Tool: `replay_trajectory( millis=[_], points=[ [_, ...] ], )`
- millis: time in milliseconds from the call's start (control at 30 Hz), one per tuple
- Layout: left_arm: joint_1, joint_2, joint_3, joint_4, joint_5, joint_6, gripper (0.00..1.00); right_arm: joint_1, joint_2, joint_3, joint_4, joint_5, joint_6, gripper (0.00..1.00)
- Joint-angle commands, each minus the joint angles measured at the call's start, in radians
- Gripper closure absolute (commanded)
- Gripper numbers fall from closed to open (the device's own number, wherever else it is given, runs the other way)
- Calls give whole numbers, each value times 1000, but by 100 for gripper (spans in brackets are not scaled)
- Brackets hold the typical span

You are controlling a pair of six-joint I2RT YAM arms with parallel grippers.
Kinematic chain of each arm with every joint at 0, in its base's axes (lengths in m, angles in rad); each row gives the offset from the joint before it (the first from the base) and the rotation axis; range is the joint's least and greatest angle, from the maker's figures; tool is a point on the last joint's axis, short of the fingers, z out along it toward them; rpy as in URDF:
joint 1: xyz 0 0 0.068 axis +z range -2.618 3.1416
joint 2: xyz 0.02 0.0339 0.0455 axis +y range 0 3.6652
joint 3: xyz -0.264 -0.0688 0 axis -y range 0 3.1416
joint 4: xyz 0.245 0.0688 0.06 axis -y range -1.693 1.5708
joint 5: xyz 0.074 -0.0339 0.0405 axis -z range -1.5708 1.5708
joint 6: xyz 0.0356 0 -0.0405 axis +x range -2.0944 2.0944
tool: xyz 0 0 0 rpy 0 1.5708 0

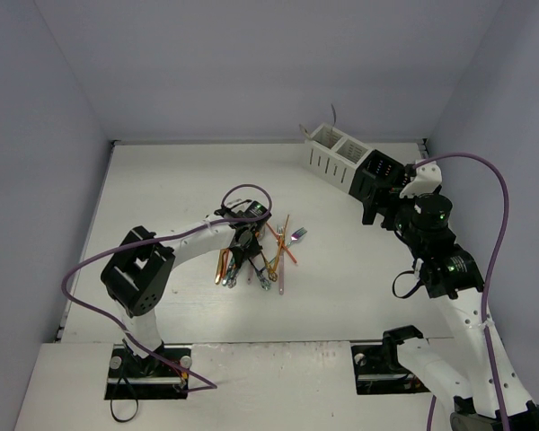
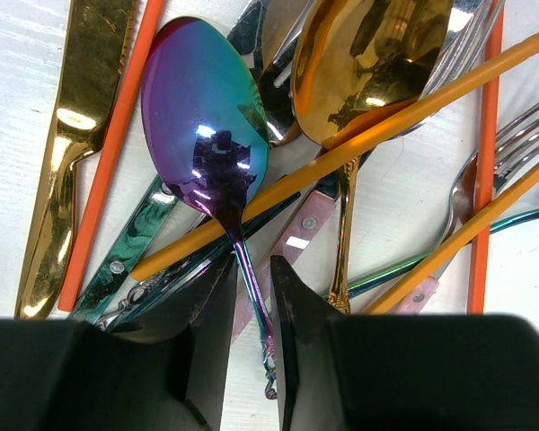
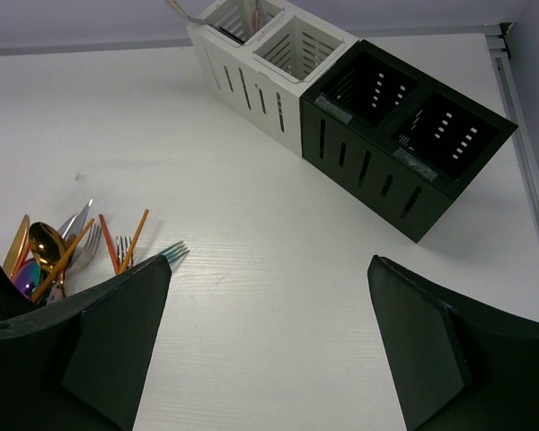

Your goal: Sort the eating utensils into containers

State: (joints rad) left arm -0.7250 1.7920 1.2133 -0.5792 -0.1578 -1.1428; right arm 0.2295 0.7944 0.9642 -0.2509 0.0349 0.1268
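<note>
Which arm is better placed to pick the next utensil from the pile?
Left. The left end effector straddles the handle of the iridescent spoon; the right end effector hangs open near the black caddy.

The white table (image 1: 162, 197) carried a tangled heap of cutlery (image 1: 251, 260) left of its middle, a fork (image 1: 297, 236) lying just beside the heap, and a white caddy (image 3: 260, 63) joined to a black caddy (image 3: 404, 144) near its far right corner
</note>
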Motion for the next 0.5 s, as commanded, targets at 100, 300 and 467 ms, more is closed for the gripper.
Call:
replay_trajectory(
  millis=[100, 300, 467],
  points=[
    [8, -10, -25, -1, -36, -31, 86, -2, 0, 2, 47, -19, -13, 11],
    [9, -18, -38, -2, -41, -26, 96, -4, 2, -1, 47, -26, -13, 11],
    [10, -29, -50, -4, -41, -25, 100, -2, 2, -3, 47, -26, -13, 11]
  ],
)
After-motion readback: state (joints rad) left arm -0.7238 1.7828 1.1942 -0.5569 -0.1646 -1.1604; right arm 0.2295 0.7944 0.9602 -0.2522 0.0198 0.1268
